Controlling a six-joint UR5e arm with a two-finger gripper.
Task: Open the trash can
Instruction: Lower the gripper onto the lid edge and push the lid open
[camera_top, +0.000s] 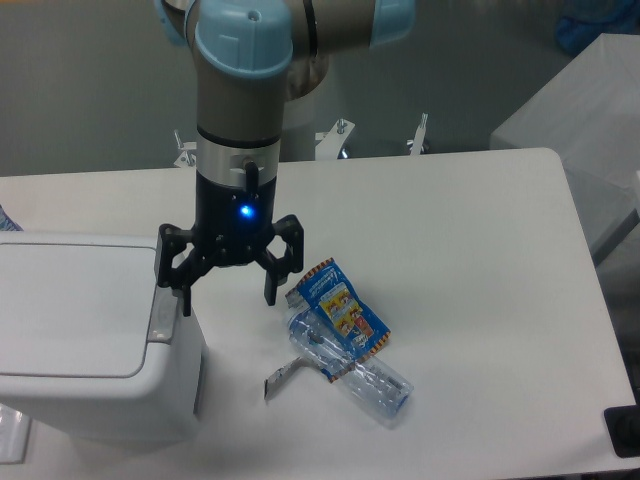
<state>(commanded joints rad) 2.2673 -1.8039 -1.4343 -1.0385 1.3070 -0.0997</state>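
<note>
The trash can (90, 345) is a large white boxy bin at the left front of the table, its flat lid (75, 305) down. A grey push tab (163, 315) runs along its right rim. My gripper (228, 298) points down just right of the bin, fingers spread wide and empty. Its left fingertip (186, 300) hangs right next to the tab's upper end, at about rim height. Its right fingertip (270, 292) hangs over bare table.
A crushed clear plastic bottle (350, 365) lies on the table right of the gripper, with a blue snack packet (342, 308) on it. Clamps (420, 135) stand at the table's far edge. A grey box (590, 130) stands at the right.
</note>
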